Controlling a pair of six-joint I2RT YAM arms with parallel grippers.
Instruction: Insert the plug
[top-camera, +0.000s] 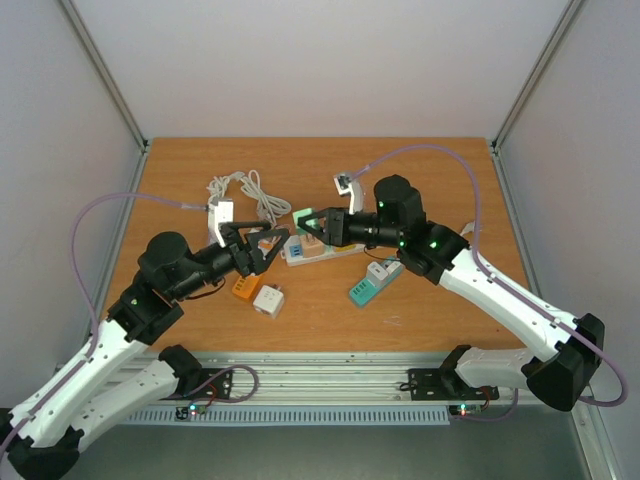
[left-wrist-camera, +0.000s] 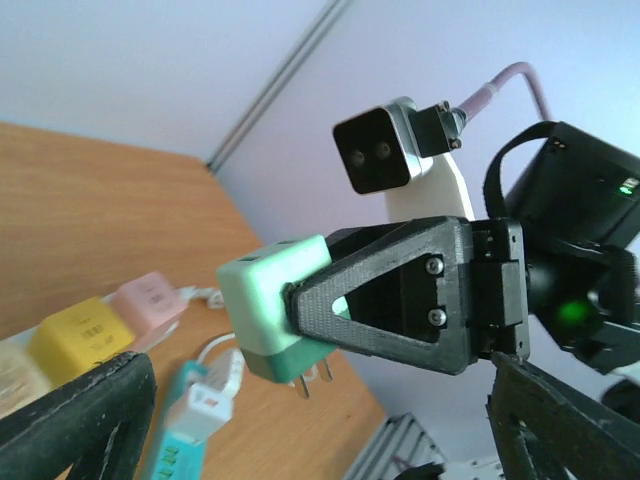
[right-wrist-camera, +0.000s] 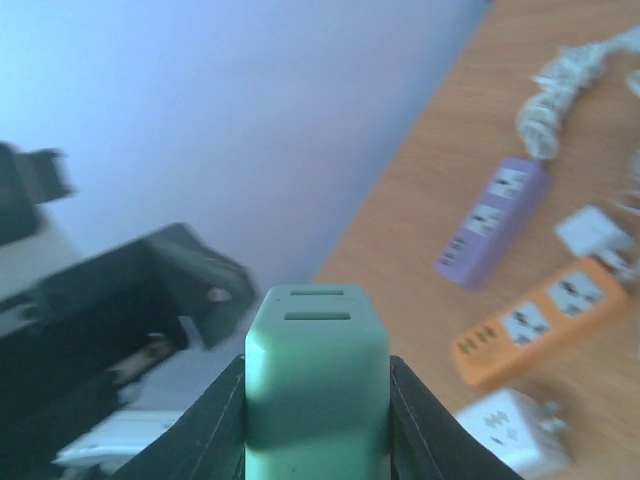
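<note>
My right gripper (top-camera: 314, 223) is shut on a mint-green plug (top-camera: 306, 217) and holds it in the air above a white power strip (top-camera: 318, 250) with coloured blocks. In the right wrist view the plug (right-wrist-camera: 317, 390) sits between both fingers, its slotted end face toward the camera. In the left wrist view the plug (left-wrist-camera: 272, 305) shows two metal prongs pointing down, with the strip's pink and yellow blocks (left-wrist-camera: 90, 335) below and to the left of it. My left gripper (top-camera: 262, 246) is open and empty, just left of the plug; its fingers (left-wrist-camera: 70, 420) frame the view.
An orange strip (top-camera: 245, 288) and a white adapter (top-camera: 268, 300) lie near the front. A teal strip (top-camera: 372, 283) lies at the right. A coiled white cable (top-camera: 245, 190) lies behind. A purple strip (right-wrist-camera: 492, 222) shows in the right wrist view.
</note>
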